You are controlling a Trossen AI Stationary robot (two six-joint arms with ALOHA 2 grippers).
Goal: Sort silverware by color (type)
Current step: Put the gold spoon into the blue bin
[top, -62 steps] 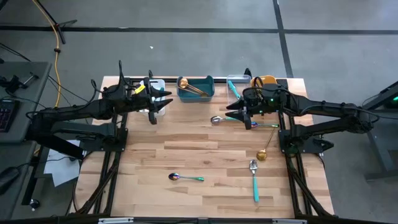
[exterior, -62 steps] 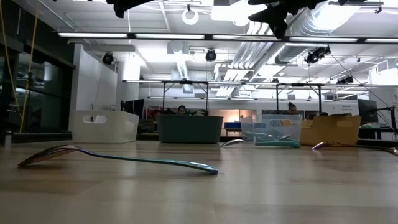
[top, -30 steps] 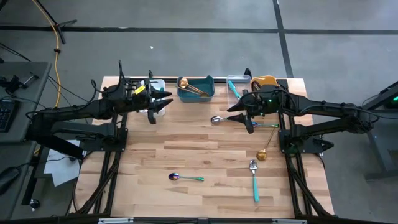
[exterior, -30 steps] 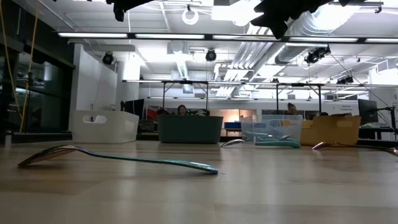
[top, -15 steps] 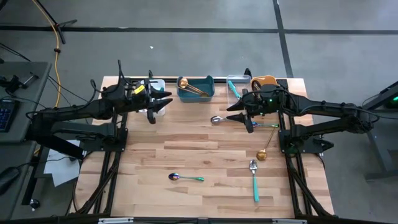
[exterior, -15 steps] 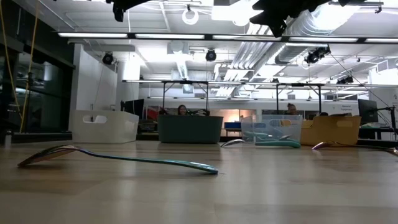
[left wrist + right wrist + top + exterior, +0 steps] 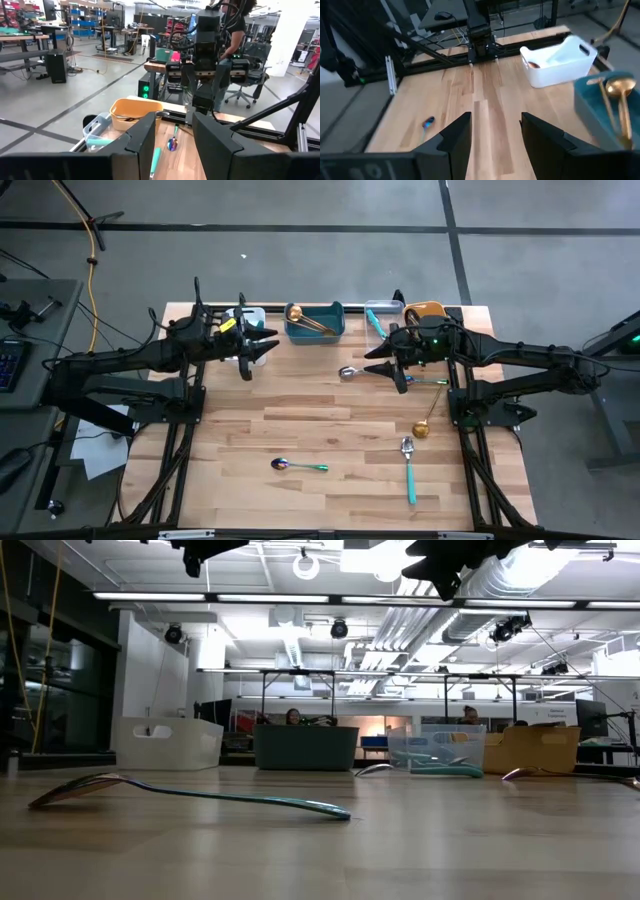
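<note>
Both grippers hover open and empty above the far half of the table. My left gripper is by the white bin. My right gripper hangs above a teal-handled silver spoon lying flat. A gold spoon, a teal-handled utensil and an iridescent spoon lie flat nearer the front. Gold spoons rest in the teal bin. A teal utensil lies in the clear bin.
Four bins stand in a row along the far edge: white, teal, clear and the orange bin. Bare wood lies between the arms and the loose spoons. A person stands beyond the table's right side behind my right arm.
</note>
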